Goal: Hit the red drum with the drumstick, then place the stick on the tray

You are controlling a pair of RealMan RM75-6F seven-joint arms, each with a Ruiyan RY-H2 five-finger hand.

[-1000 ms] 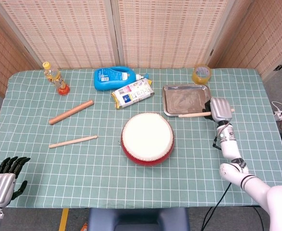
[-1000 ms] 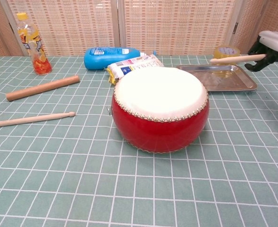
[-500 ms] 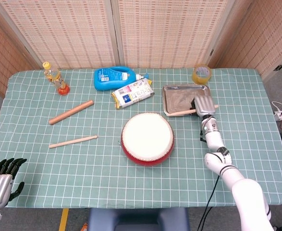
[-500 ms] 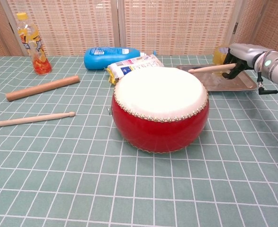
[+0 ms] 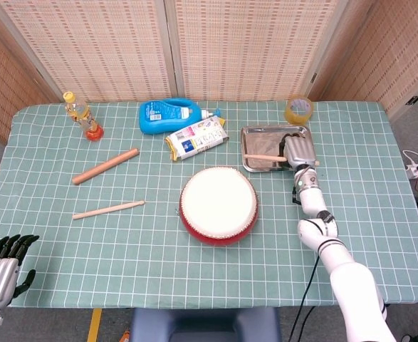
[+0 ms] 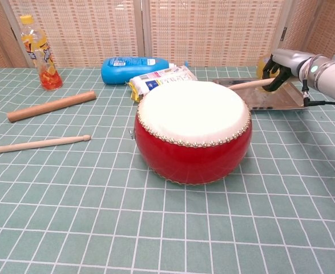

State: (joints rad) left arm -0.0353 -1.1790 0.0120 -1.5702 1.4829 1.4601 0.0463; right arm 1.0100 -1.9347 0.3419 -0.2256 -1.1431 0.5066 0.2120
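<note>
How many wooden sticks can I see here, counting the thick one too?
3. A thick rolling pin and a thin drumstick lie left of the red drum; another drumstick is over the tray, held by the right hand.

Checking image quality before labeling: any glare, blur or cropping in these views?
Head view: even light, sharp; the tray shows dull reflections, and the left hand is cut by the frame edge. Chest view: sharp, soft shadow under the drum; the right hand sits near the edge.

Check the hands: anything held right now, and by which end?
The right hand holds the drumstick by its right end, over the tray. The left hand holds nothing, fingers apart.
</note>
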